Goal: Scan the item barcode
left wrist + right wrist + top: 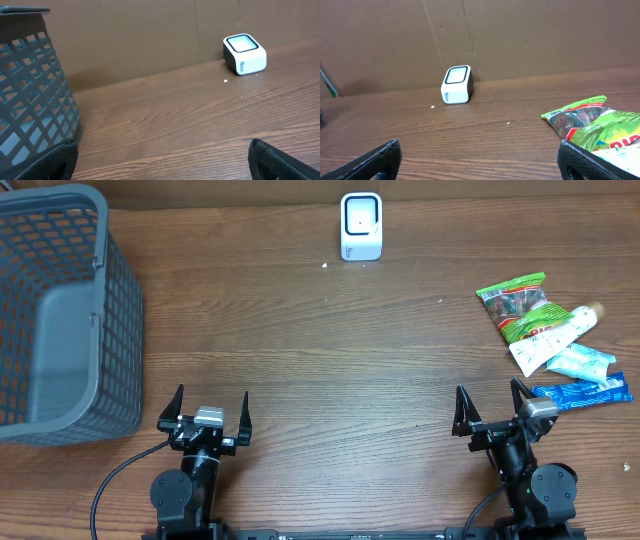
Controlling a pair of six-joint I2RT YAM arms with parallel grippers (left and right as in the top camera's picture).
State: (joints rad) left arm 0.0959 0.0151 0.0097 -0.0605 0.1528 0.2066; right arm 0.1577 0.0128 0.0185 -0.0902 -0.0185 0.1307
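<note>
A: What is laid out, from the biggest thing down?
B: A dark wooden table (330,350), grained and matt, is seen across the whole overhead view. A grey plastic basket (122,330) with stiff lattice walls is stood at the upper left; nothing can be made out inside it

A: And the pincers?
B: The left gripper (212,395) is parked at the lower left and the right gripper (488,390) at the lower right. Both are spread fully apart, and nothing is held by either

A: Where is the item to be scanned?
B: A small heap is found at the right edge, just above the right gripper. A green snack packet (515,305) lies uppermost, overlapped by a white tube (555,338). Below that come a white-and-teal sachet (580,362) and, lowest, a blue sachet (585,392). Which one is meant is not settled; the blue sachet lies nearest the right gripper

A: How will these handle?
B: All are judged light and soft. The film looks glossy and crinkled, so slipping is to be expected. A packet is best pinched at a flat sealed edge, the tube across its firmer body, with the printed face left uncovered. No barcode can be made out from here

A: And the reader?
B: A white barcode scanner (361,226), a rounded hard-plastic block with a glassy window, is placed at the top centre, well apart from the heap
</note>
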